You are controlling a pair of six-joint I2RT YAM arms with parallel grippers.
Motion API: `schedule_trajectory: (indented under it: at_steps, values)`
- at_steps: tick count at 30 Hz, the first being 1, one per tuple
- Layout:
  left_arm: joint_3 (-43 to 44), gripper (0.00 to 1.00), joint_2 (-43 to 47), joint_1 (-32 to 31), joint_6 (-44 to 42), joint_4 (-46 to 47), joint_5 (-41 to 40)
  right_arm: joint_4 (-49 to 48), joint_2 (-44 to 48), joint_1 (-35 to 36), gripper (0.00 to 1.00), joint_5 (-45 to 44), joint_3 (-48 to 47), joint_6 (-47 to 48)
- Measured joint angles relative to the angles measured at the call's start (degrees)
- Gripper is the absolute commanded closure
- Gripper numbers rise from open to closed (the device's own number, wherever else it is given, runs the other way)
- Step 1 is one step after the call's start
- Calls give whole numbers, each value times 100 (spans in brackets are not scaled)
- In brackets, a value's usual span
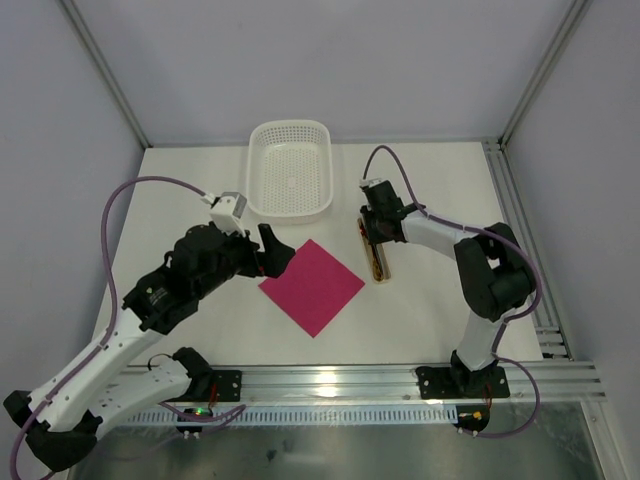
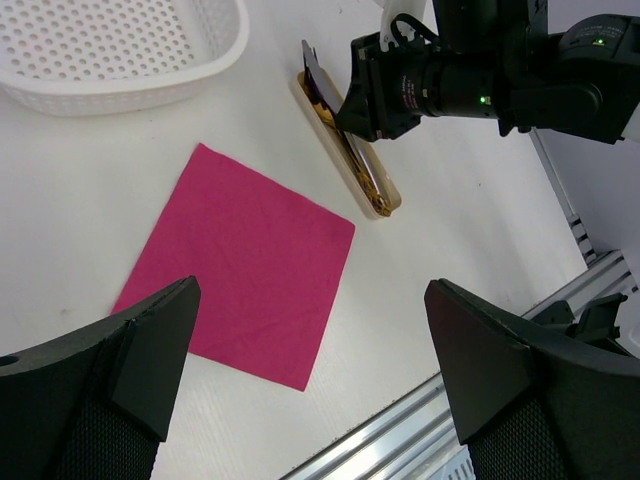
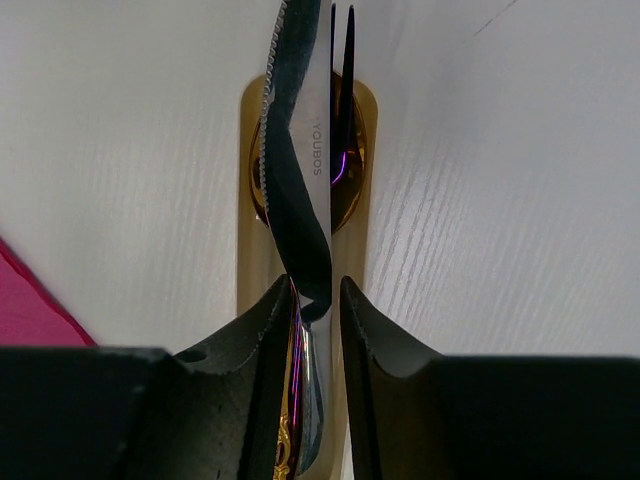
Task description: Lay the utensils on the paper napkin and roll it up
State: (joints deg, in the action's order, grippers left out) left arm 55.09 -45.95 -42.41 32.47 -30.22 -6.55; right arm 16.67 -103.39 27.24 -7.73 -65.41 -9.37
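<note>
So your right pincer (image 3: 315,290) is sitting low over the far half of the utensils (image 3: 298,200), jaws narrow and still closing around them. From its wrist view the knife, the fork tines and the gold spoon head are all running away from the fingertips along the beige strip (image 3: 250,200) they're lying on, with the knife blade twisting up on its edge. That strip is resting on the white table (image 1: 440,180), just off the right corner of the napkin (image 1: 312,286), near it but not touching, so nothing is lying on the pink sheet yet. The napkin is lying flat and unrolled, turned like a diamond in the middle of the table, in front of the white basket (image 1: 290,168). Your left pincer (image 1: 275,250) is hanging by the napkin's left corner with its jaws spread wide and holding nothing. In its own wrist view the two black fingers (image 2: 150,350) are framing the near part of the sheet.
</note>
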Motion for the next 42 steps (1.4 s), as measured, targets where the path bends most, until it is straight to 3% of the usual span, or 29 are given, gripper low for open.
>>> schedule_trajectory:
  at_steps: [5,11,23,35,42]
  values:
    - [-87,0,-4,7,-70,50,74,-57,-50,-2,76,-4,52,31]
    - [-157,0,-9,7,-149,153,184,-133,-50,-2,96,-2,87,74]
    - [-306,1,-282,122,-138,269,186,251,-24,-2,96,31,-81,179]
    - [-227,0,-883,1904,133,-280,1084,1215,623,70,96,170,-769,-398]
    - [-227,0,-890,2461,155,-492,1364,1252,765,1189,96,111,-789,-1408]
